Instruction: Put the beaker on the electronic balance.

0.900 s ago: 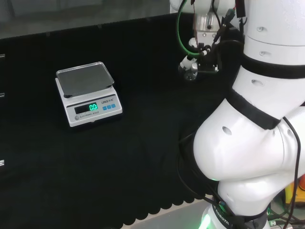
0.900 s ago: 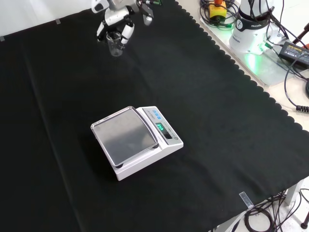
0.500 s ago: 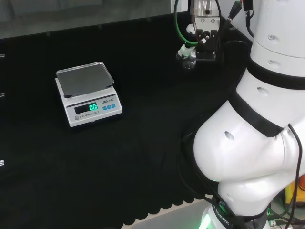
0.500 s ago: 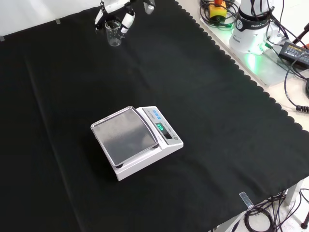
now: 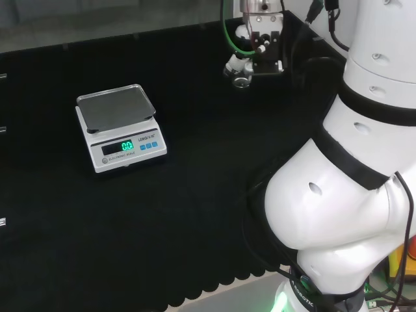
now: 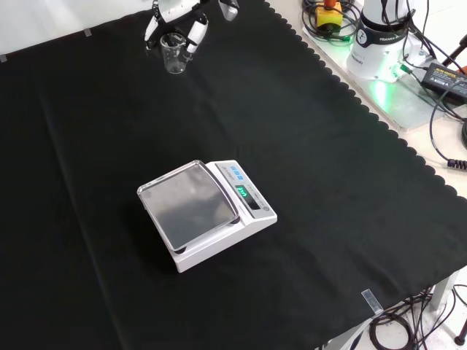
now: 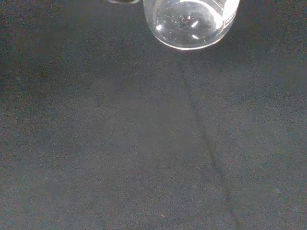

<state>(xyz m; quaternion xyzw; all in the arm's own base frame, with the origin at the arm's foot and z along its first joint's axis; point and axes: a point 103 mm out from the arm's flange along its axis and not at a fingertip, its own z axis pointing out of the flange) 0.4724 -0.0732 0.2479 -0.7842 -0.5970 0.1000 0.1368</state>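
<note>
While the small clear glass beaker (image 6: 174, 55) hangs in the black and white robot hand (image 6: 177, 14), you watch these:
Hand: fingers curled round the beaker, at 12 o'clock in front view.
Beaker: looks clear of the black cloth (image 6: 321, 168), well apart from the white electronic balance with grey pan (image 6: 191, 205).
Risk 1: glass could slip in transit; smooth wall, little contact.
Risk 2: base catching the pan rim if you come in low; beaker tips.
Risk 3: off-centre set-down; beaker may tip off the pan.
</note>
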